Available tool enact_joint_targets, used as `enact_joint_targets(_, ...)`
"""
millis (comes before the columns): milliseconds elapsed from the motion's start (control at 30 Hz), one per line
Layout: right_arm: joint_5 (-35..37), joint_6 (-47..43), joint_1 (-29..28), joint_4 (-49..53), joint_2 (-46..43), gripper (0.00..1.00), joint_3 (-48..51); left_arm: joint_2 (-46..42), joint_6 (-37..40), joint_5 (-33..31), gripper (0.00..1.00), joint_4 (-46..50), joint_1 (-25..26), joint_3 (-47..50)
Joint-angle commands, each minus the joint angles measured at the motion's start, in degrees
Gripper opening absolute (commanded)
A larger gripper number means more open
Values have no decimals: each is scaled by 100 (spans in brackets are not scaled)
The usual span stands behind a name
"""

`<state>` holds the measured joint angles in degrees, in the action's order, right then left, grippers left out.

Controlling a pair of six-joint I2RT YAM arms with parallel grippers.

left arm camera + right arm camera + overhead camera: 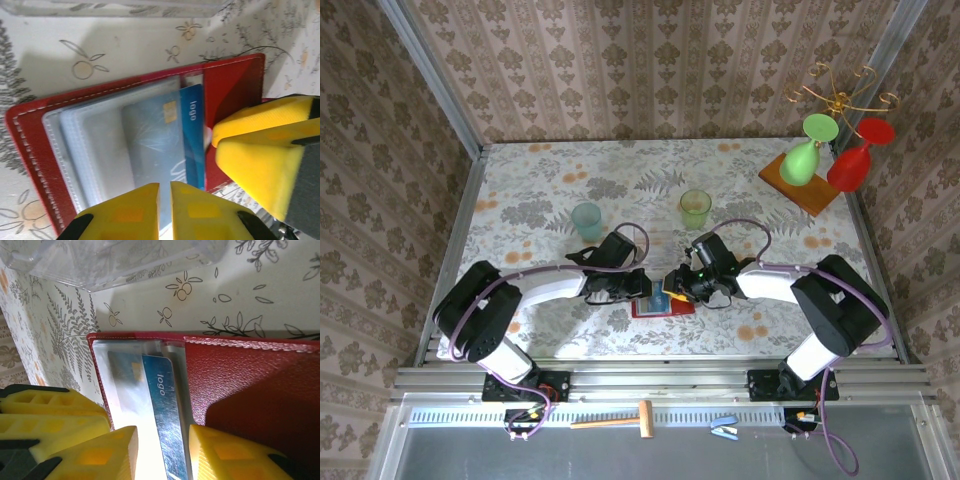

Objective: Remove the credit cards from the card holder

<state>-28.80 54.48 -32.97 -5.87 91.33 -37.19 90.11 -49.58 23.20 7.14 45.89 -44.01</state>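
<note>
1. Card holder point(232, 85): red, pale stitching, grey translucent pockets.
2. Credit card point(165, 400): bright blue, white lettering.
3. Left gripper point(164, 192), right gripper point(162, 435): yellow.
4. Table point(125, 45): cream, grey-orange floral print.

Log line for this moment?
left claw: nearly shut over card holder | right claw: open, straddling blue card | card not yet out

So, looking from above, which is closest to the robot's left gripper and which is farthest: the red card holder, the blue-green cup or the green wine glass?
1. The card holder, right under the left gripper.
2. The blue-green cup, behind it, slightly left.
3. The green wine glass, at the far right corner.
</note>
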Motion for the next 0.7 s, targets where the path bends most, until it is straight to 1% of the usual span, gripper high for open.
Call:
enact_joint_targets(0,-227,91,36,-247,146,33,62,86,168,-200,14,219,26,85)
enact_joint_targets(433,-388,127,36,-457,497,31,107,176,159,-263,13,165,42,234)
enact_joint_targets(533,-485,225,36,-679,576,29,141,193,159,-259,13,165,43,262)
enact_joint_targets(667,-504,252,35,-732,577,26,133,218,166,-287,13,173,43,270)
